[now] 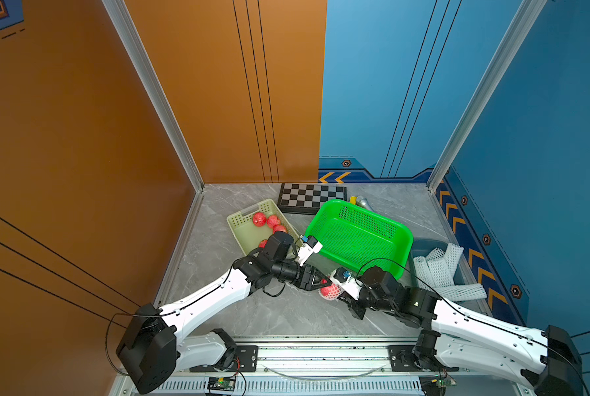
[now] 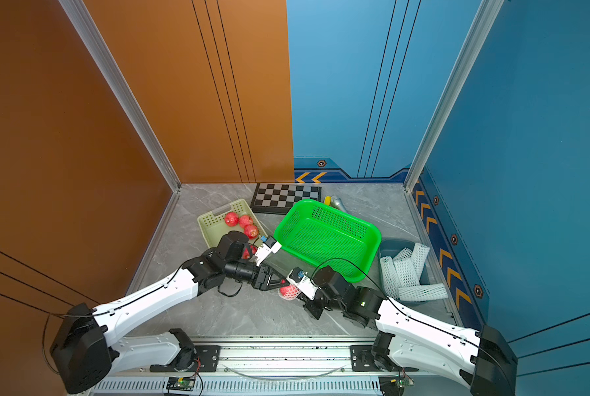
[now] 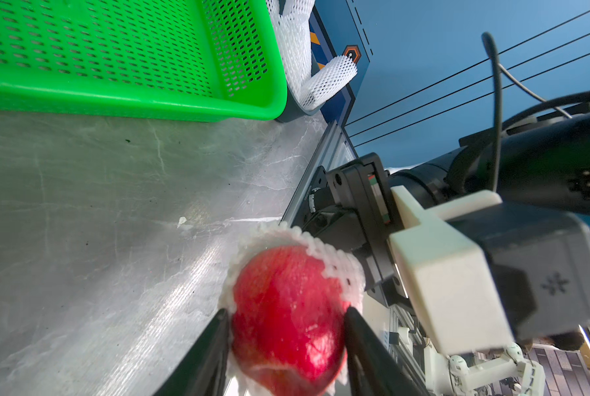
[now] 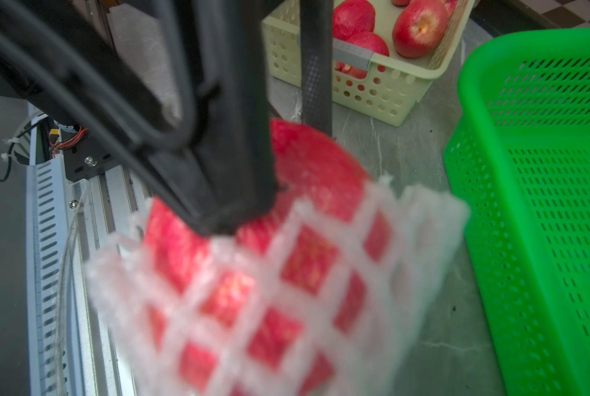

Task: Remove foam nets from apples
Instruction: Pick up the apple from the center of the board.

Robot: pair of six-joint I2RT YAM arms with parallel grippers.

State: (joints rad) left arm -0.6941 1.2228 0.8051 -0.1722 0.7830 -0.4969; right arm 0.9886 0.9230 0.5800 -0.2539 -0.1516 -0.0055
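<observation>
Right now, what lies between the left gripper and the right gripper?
An apple, partly out of its foam net; the left wrist view shows it clearly.

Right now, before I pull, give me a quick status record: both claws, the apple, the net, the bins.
left claw: closed on the bare end of the apple
right claw: shut, apparently pinching the foam net
apple: partly out of the net
cream basket: four bare apples visible
green basket: nothing inside
blue bin: loose nets piled
</observation>
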